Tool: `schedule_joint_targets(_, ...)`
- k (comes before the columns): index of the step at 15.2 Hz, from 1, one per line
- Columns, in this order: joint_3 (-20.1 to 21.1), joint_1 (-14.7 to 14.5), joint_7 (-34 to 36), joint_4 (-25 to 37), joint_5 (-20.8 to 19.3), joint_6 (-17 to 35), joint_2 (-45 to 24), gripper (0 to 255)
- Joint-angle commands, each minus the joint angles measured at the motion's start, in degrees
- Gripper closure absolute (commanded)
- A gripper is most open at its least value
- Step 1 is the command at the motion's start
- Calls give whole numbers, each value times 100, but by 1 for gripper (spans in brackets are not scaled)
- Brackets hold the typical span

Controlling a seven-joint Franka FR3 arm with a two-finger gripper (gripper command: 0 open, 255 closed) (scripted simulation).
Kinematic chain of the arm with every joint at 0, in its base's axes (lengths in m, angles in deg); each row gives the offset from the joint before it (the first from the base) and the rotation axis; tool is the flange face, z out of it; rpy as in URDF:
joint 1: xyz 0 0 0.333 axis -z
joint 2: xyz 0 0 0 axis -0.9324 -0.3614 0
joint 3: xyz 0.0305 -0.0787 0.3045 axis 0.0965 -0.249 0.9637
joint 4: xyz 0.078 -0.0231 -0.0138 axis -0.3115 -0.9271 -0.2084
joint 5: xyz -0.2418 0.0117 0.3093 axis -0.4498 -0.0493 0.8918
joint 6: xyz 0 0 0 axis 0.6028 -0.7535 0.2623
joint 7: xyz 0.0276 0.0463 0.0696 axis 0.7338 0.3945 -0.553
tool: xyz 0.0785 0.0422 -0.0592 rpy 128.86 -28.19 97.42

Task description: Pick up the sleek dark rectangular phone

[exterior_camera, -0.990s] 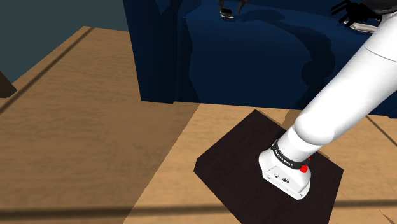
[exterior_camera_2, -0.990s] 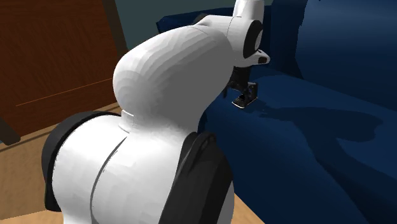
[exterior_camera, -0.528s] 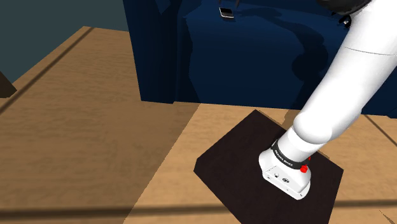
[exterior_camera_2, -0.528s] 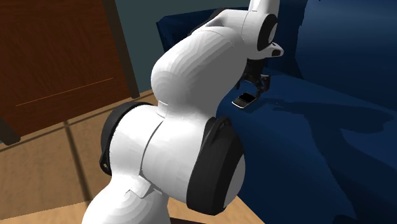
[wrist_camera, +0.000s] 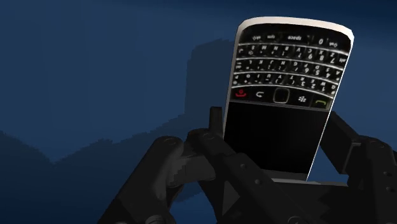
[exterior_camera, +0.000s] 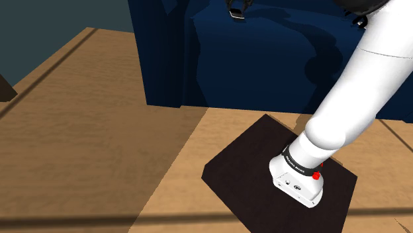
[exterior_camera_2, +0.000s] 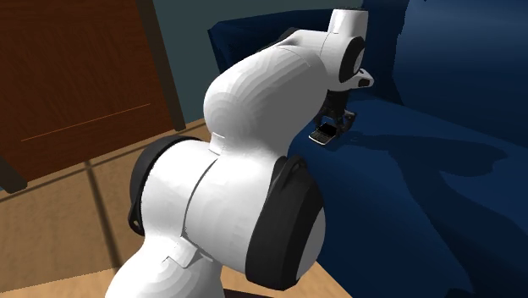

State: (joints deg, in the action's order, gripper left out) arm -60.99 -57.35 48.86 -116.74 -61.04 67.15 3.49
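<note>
Clenched on the black keypad phone (wrist_camera: 286, 95), one gripper (wrist_camera: 275, 122) finger (wrist_camera: 213, 130) pressed to each long edge. Hovered low over the dark blue sofa (exterior_camera_2: 423, 186) seat.

The white Franka arm with dark joints (exterior_camera: 361, 93) rises from its white base collar (exterior_camera: 296, 180) at the shoulder view's lower right, leans steeply upward and leaves that view at its upper right. In the second exterior view its thick white links bulk in the foreground, with a black joint ring (exterior_camera_2: 286, 222) between them. The white wrist (exterior_camera_2: 347, 52) is bent over, so the all-black two-finger tool (exterior_camera_2: 332, 121) points downward. In the wrist view the black fingers (wrist_camera: 350, 147) stand apart and press both long sides of a black rectangular phone with a keypad (wrist_camera: 286, 76).
</note>
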Motion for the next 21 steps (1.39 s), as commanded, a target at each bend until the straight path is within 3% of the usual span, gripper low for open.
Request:
schedule_joint_targets(1, 2, -2, -2, -48, 1, 32, 12, 255)
schedule_joint_targets(9, 3, -2, -1, -16, 4, 14, -2, 255)
schedule_joint_targets(21, -11, 62, -23, 1393, 64, -1069, -332, 255)
